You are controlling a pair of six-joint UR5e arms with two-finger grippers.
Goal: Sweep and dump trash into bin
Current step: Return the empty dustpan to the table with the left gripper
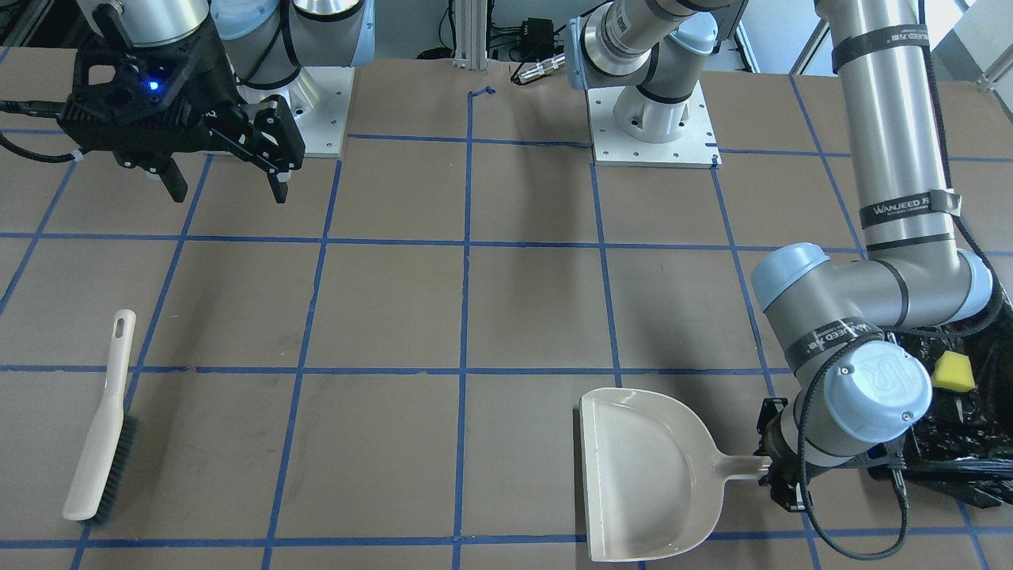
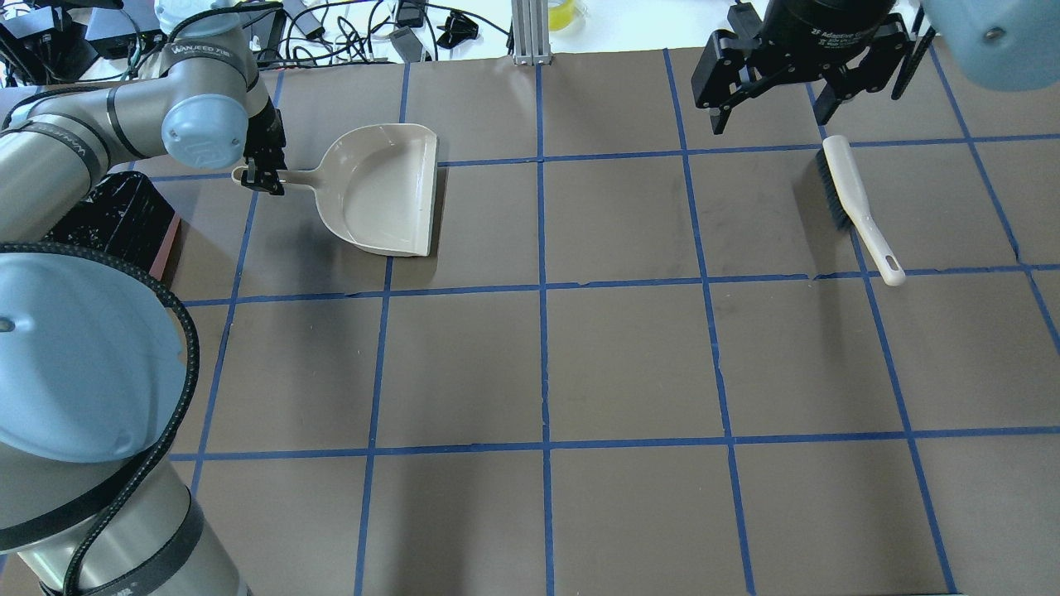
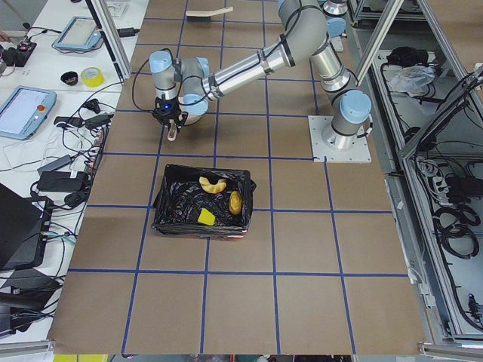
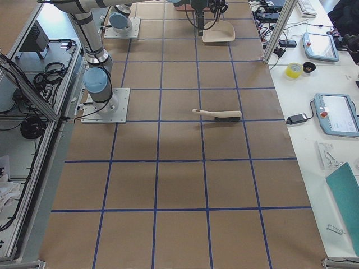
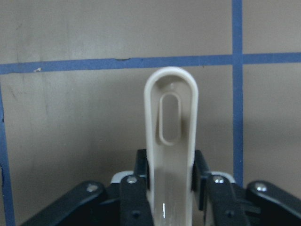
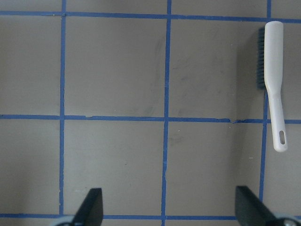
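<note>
Bench [image 1: 522, 301]: brown sheet, gridded in blue tape; both arm bases bolted on white plates along the robot's side.
Room: cables and electronics beyond the operators' edge; side table with tablets and a roll of tape; aluminium frame posts at the corners.
Left gripper [image 2: 263, 170]: low at the bench, clamped on the handle of the dustpan [image 1: 649, 475], a finger on each side, just short of the hanging slot.
Right gripper [image 1: 228, 184]: fingers spread wide, holding nothing, hanging above the bench near its own base.
Dustpan: beige, held just above the bench near the operators' edge, mouth turned away from the gripper.
Brush [image 1: 99, 435]: beige handle, dark bristles, lying loose at the robot's right end, well apart from the right gripper.
Open room: wide stretch of bench between dustpan and brush.
Bin [image 3: 160, 204]: pinkish box lined with a crinkly black bag [image 3: 177, 181], at the robot's left end, near the dustpan handle.
Trash: all in the bin, on the liner; croissant-like piece [image 3: 213, 183], golden-brown potato-like lump [image 3: 235, 201], yellow sponge wedge [image 3: 205, 217], each apart from the others.
</note>
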